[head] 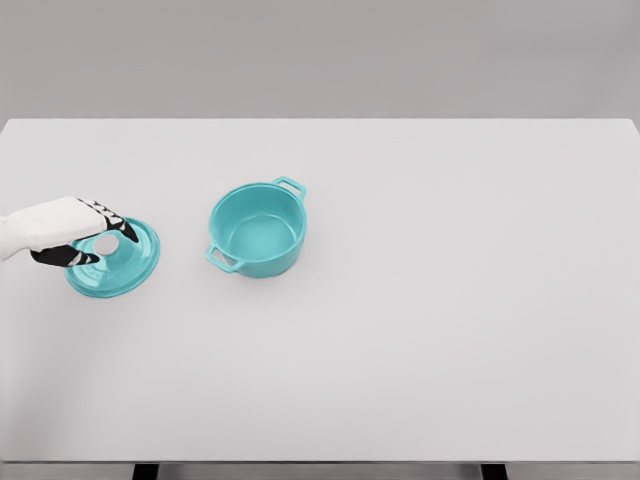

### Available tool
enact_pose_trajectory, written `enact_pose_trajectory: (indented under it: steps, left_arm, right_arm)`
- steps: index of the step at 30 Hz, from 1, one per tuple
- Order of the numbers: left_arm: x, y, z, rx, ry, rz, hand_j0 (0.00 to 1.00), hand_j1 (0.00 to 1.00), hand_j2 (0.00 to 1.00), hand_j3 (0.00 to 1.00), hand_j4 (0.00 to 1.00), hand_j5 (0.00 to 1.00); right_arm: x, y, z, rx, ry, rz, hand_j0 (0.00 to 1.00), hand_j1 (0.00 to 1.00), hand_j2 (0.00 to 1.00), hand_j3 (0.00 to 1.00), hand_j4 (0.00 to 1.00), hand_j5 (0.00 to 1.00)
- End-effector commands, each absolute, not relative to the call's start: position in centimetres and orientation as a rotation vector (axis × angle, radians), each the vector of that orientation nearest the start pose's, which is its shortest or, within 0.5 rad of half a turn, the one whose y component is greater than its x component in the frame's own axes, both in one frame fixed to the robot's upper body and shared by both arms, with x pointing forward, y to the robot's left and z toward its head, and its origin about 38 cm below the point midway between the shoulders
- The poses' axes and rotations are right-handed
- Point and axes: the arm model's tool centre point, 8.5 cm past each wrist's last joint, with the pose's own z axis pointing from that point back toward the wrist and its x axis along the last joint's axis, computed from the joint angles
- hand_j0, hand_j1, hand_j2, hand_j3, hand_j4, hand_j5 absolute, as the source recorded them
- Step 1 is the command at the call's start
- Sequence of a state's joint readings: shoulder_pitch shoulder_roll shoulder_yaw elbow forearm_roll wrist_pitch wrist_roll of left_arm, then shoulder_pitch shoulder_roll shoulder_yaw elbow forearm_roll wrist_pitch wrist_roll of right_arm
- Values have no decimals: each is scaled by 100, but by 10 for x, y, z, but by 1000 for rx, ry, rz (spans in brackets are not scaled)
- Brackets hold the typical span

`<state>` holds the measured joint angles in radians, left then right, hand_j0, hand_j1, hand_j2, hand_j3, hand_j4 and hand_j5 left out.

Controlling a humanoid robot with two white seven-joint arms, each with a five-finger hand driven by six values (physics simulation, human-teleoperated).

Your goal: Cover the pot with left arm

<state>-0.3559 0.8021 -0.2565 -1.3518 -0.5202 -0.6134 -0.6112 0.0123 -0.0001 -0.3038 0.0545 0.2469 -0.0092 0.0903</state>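
Left robot hand (88, 238) comes in from the left edge of the head view and sits over the lid (113, 259), fingers curled around the knob at the lid's centre; looks like a pinch on the knob, though whether it has fully closed is hard to tell at this size. Lid is teal, lying flat on the white counter (420, 320), knob up, near the left edge. That orientation makes sense: the knob is the only graspable feature, so a top-down grip there keeps the lid level for the carry. Pot (257, 228) is to the right of the lid and slightly farther back, clearly apart from it, not touching. It stands upright, mouth open, nothing visible inside, with one handle toward the far right and the other toward the near left. My read: this is the grasp step, with the lift not started, since the lid's rim appears to rest on the counter. Next move would need a straight lift, a short shift right and a bit far, then a centred drop onto the rim. Main risk is the lid tilting on a one-point grip and landing off-centre. Right arm is not in view.
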Motion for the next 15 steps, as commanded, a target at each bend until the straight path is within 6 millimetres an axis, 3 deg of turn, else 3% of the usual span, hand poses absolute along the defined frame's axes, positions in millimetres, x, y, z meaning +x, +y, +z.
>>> enact_pose_trajectory:
  steps: [1,12,15]
  left_arm:
    - [409,394,164,473,-1174,-1909,70,70,70,70,70,70]
    - [409,395,159,465,-1166,-1904,69,69,69,69,69,69]
    - [410,396,159,465,-1163,-1900,61,61,61,61,61,61]
  right_arm:
    - [-25,-258,-261,18,51,-62,100,100,100,100,100,100]
    - [-24,-258,-261,17,49,-62,100,100,100,100,100,100]
    - [-25,-258,-261,18,51,-62,100,100,100,100,100,100]
